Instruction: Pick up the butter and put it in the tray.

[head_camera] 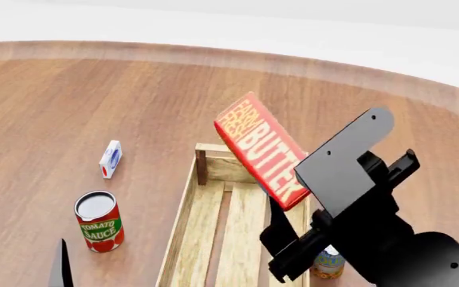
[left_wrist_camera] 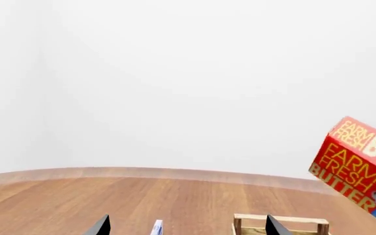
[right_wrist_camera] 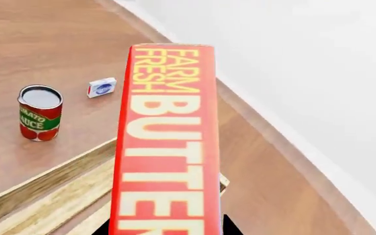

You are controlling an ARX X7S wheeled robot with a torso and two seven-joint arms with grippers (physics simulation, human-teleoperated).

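Note:
The butter (head_camera: 260, 147), a red-orange carton with yellow and white lettering, hangs tilted in the air over the far end of the tray (head_camera: 183, 212). My right gripper (head_camera: 285, 218) is shut on its lower end. In the right wrist view the butter (right_wrist_camera: 165, 142) fills the middle, with dark fingers on both sides at its base, and the slatted tray (right_wrist_camera: 44, 196) lies below. My left gripper (left_wrist_camera: 188, 230) is open and empty, low over the table. From there the butter (left_wrist_camera: 364, 166) shows at the far right and a tray corner (left_wrist_camera: 279, 224) behind one finger.
A tomato sauce can (head_camera: 98, 221) stands left of the tray, with a small white-blue carton (head_camera: 110, 159) beyond it. Another small can (head_camera: 327, 263) sits by the tray's right side under my right arm. The round wooden table's edge (head_camera: 213, 57) curves at the back.

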